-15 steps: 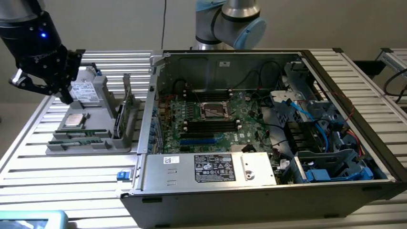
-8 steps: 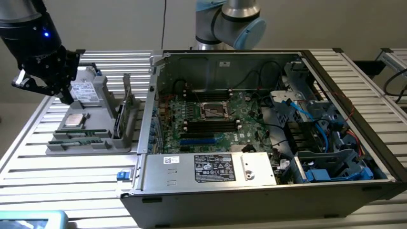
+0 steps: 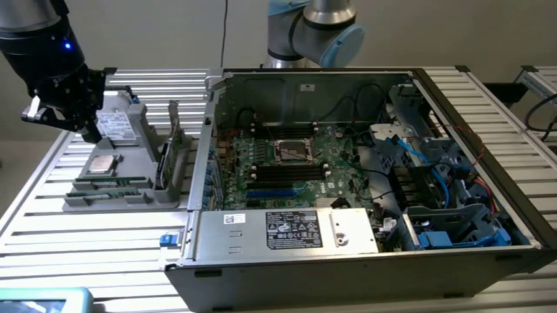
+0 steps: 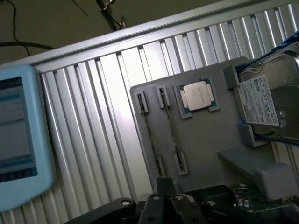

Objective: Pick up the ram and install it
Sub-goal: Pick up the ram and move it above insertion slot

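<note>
Two ram sticks [image 3: 106, 184] stand on edge in slots at the near end of a grey parts tray [image 3: 130, 195], on the exterior view's left. In the wrist view the same ram sticks [image 4: 148, 133] appear as thin lines seen from above. My black gripper [image 3: 85, 130] hovers above the tray's near end, high up and roughly over the sticks. Its fingers [image 4: 164, 196] are shut with nothing between them. The open computer case [image 3: 261, 241] lies to the right, its green motherboard [image 3: 327, 153] and black memory slots [image 3: 291, 171] exposed.
The tray also holds a silver processor [image 4: 197, 95], a hard drive [image 4: 266, 100] and an upright green card [image 3: 171, 147]. A light-blue handheld screen [image 4: 18, 140] lies on the slatted metal table [image 3: 104, 235]. Cables and drive cages crowd the case's right side.
</note>
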